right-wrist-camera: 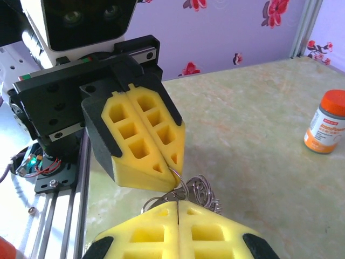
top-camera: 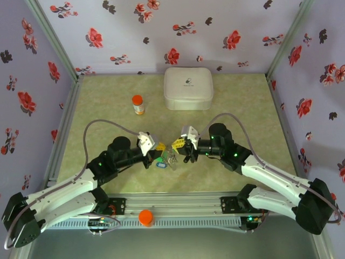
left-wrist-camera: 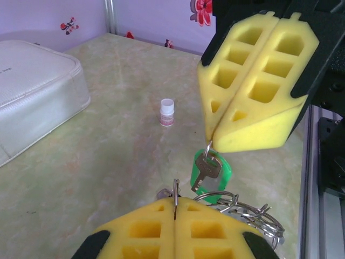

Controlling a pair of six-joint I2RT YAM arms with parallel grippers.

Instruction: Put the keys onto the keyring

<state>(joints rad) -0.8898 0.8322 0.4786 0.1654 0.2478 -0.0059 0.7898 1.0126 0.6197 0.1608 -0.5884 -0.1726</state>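
Now, arms: both reach in from the near edge of the pale green table [top-camera: 108,97], elbows out, wrists turned toward each other, tips almost meeting over its middle.
Left pincer [left-wrist-camera: 174,202]: yellow foam pads pressed together, seam upright, clamped on the thin dark grey wire keyring [left-wrist-camera: 176,189].
Right pincer [left-wrist-camera: 211,139]: yellow foam pads together, nose pointing down, clamped on the top loop of a small silver metal key [left-wrist-camera: 205,170].
Key axis: long axis near vertical, head up at the loop, blade down and tilted slightly toward the left pincer.
Key look: plain silver, hanging in front of a flat green plastic tag [left-wrist-camera: 225,174].
Key location: in the air between the two pincers, just under the right one, off the table.
Ring bunch: cluster of silver split rings [left-wrist-camera: 253,216] just beside the left pincer's pads.
Top view: coloured tags [top-camera: 161,161] hang below the two tips.
Background: small white capped vial [left-wrist-camera: 167,112] upright, well apart; white rounded zip case [top-camera: 187,88] at the far side; orange-capped bottle [top-camera: 138,104] upright near it.
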